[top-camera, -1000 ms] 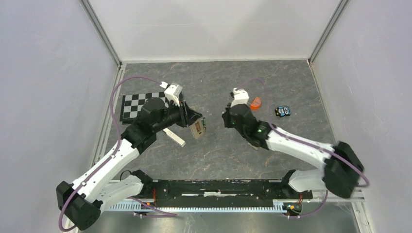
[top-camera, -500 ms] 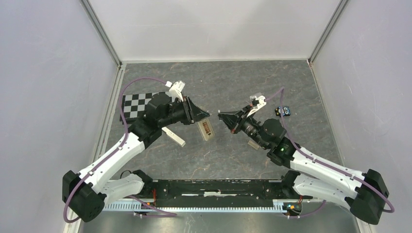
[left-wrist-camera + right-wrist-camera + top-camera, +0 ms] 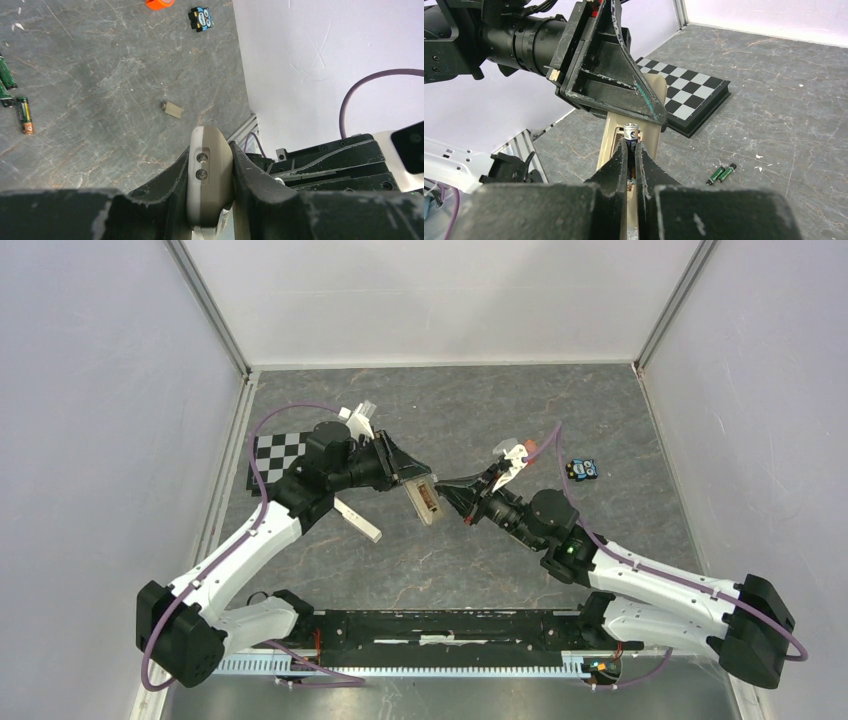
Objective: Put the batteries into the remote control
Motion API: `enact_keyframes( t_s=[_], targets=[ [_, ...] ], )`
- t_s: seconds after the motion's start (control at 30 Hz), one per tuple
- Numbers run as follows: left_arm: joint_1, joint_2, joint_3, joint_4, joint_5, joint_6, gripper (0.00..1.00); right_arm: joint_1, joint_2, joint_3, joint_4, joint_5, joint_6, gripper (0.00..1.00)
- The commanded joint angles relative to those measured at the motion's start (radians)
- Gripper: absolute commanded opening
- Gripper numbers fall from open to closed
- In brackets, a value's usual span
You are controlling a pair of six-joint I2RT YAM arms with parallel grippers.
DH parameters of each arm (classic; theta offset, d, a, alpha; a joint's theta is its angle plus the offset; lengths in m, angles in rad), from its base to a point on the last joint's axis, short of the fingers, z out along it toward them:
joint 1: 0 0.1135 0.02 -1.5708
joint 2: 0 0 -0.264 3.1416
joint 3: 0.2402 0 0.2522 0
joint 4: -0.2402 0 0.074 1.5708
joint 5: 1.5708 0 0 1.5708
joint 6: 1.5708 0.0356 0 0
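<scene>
**Holding arrangement.** The left gripper (image 3: 210,152) is clamped on the remote (image 3: 207,185) across its thickness and holds it above the table (image 3: 560,400). The tan back of the remote faces the other arm. This grip appears chosen to leave the battery recess exposed and to brace the remote against a push.

The right gripper (image 3: 630,146) is closed tight on one battery (image 3: 630,131). It pinches the battery low on its body, so the capped end projects past the fingertips. The battery is at the recess of the remote. Whether it is seated cannot be determined.

**View comparison.**
- **Right wrist view:** This is the only view that shows the held battery against the back of the remote. It also shows two spare batteries (image 3: 722,173) lying side by side on the table, near a checkerboard (image 3: 689,95).
- **Top view:** The two grippers meet tip to tip above the middle of the table. The held battery is too small to make out here.
- **Left wrist view:** Neither the recess nor the held battery is visible. The view shows the rounded end of the remote between the fingers. It also shows a small tan piece (image 3: 172,109) lying alone on the table, possibly the cover.
</scene>
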Motion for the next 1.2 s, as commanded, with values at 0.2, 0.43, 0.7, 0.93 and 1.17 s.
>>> enact_keyframes(
  t_s=[0.2, 0.43, 0.7, 0.93, 1.17],
  targets=[
    [0.01, -0.01, -0.014, 0.07, 0.051, -0.102, 0.02, 0.005, 0.051, 0.026, 0.115, -0.053, -0.02, 0.07],
    [0.014, -0.013, -0.032, 0.097, 0.06, -0.128, 0.02, 0.006, 0.073, 0.008, 0.146, -0.047, -0.012, 0.07],
    [0.028, -0.024, -0.038, 0.109, 0.064, -0.157, 0.02, 0.005, 0.088, -0.003, 0.145, -0.064, -0.018, 0.07],
    [0.042, -0.039, -0.044, 0.111, 0.077, -0.172, 0.02, 0.005, 0.095, -0.026, 0.141, -0.08, -0.032, 0.07],
    [0.045, -0.038, -0.056, 0.108, 0.083, -0.161, 0.02, 0.005, 0.1, -0.016, 0.114, -0.076, -0.046, 0.24]
  ],
)
